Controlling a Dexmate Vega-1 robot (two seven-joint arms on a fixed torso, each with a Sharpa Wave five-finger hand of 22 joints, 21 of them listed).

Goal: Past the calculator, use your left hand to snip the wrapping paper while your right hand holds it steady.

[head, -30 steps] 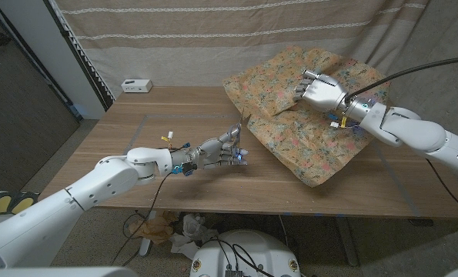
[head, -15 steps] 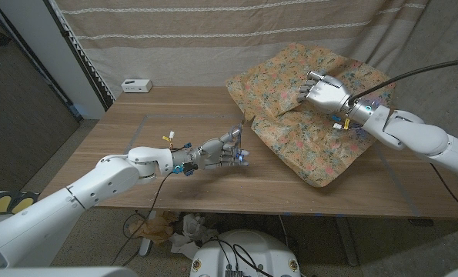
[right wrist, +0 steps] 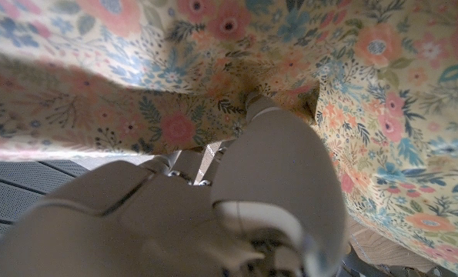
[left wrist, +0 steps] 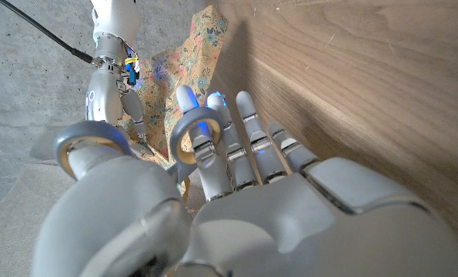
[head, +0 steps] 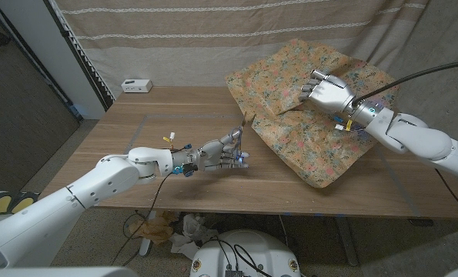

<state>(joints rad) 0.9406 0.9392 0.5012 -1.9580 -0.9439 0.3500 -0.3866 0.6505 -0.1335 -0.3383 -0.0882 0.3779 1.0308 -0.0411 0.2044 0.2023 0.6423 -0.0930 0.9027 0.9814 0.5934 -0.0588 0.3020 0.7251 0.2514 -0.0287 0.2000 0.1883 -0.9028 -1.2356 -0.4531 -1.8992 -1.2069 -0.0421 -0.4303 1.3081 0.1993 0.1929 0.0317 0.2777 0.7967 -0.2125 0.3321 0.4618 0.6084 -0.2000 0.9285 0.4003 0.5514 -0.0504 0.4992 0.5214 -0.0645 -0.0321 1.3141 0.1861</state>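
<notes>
While bare table (head: 136,131) lies left of the scissors (head: 240,132), the paper (head: 305,142) is spread far right, overhanging the far edge, its long axis running near-right to far-left. It is gripped by the right hand (head: 325,90), at the same height as before. Scissors, blades up, are held by the left hand (head: 221,154).

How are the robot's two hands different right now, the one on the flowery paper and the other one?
The right hand grips a fold of the wrapping paper; the left hand holds scissors above bare table. The right hand reaches far across the table; the left hand is nearer the front edge. Both are grey and jointed.
</notes>
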